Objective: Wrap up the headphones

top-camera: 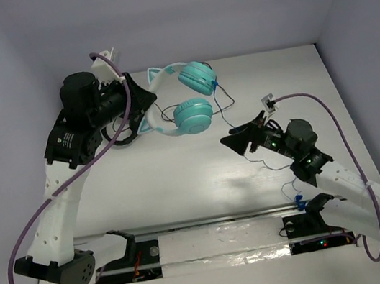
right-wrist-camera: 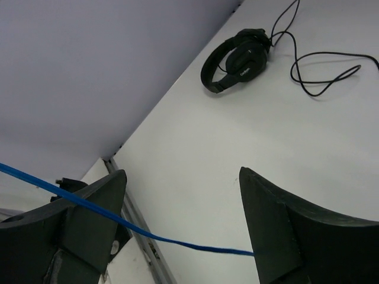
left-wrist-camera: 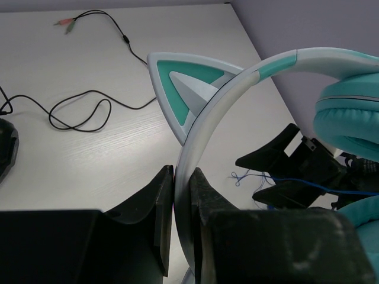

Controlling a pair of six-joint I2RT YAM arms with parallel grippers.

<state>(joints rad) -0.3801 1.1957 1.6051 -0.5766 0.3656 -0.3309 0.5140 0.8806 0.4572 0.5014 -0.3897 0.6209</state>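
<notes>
The headphones have teal ear cups (top-camera: pixel 193 113), a pale headband (left-wrist-camera: pixel 204 121) and cat ears (left-wrist-camera: pixel 185 89). My left gripper (top-camera: pixel 144 104) is shut on the headband and holds it at the back of the table; in the left wrist view (left-wrist-camera: pixel 182 173) both jaws press on the band. The thin blue cable (right-wrist-camera: pixel 177 242) trails from the cups toward the near rail. My right gripper (top-camera: pixel 241 132) is open to the right of the cups. In the right wrist view (right-wrist-camera: pixel 182 174) the cable runs loose across the gap between its jaws.
Black headphones (right-wrist-camera: pixel 237 59) with a looped black cable (left-wrist-camera: pixel 83 109) lie on the table at the left, mostly under my left arm in the top view. A metal rail (top-camera: pixel 217 219) runs along the near edge. Walls close the back and sides.
</notes>
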